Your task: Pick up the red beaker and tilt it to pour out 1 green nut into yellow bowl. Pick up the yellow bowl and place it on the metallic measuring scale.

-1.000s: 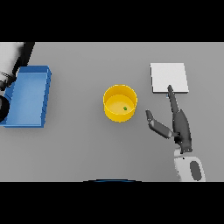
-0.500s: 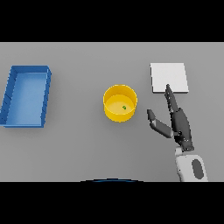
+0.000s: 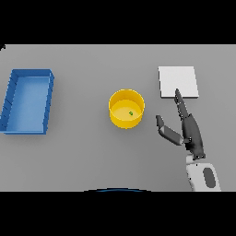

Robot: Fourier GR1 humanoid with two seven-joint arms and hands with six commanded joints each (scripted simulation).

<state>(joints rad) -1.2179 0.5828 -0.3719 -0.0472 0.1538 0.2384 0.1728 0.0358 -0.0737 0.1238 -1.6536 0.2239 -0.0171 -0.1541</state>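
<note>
The yellow bowl (image 3: 126, 108) stands upright at the table's middle with one small green nut (image 3: 131, 113) inside it. To its upper right lies the flat light metallic scale (image 3: 178, 81). My right hand (image 3: 189, 130) is open to the right of the bowl, fingers straight and pointing toward the scale's lower edge, thumb spread toward the bowl, a short gap away from it. No red beaker shows in view. My left hand is out of view.
A blue tray (image 3: 28, 100) sits at the table's left side with nothing in it.
The left arm, over the blue tray's upper left a second ago, has left the view. The right hand has barely moved.
</note>
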